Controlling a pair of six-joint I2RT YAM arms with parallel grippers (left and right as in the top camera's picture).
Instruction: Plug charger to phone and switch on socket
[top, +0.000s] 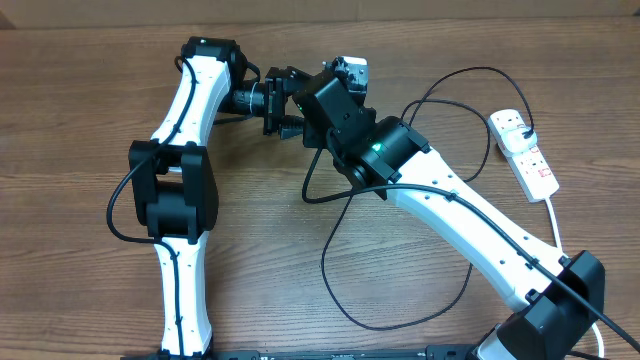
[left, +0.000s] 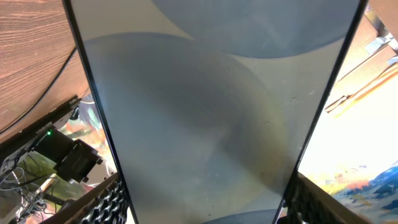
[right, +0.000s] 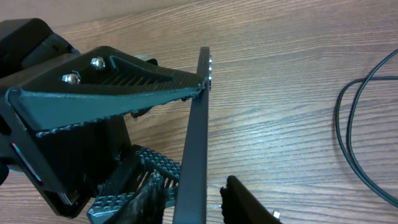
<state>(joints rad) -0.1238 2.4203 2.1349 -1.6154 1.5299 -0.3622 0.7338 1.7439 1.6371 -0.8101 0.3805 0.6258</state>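
Phone clamped across its width in left claw, ribbed fingers pressed on both long edges. Screen fills the left wrist view. Location: top-middle of bench, where both arms meet. Right claw straddles the phone's thin edge, jaws part-way apart, one each side. A sliver of wood shows between one jaw and the phone, so not clamped. Can't tell if it's carrying anything. Charger cable loops loose over mid-bench and runs right to socket near the right edge, white plug sitting at the strip's far end. Connector tip: can't locate it.
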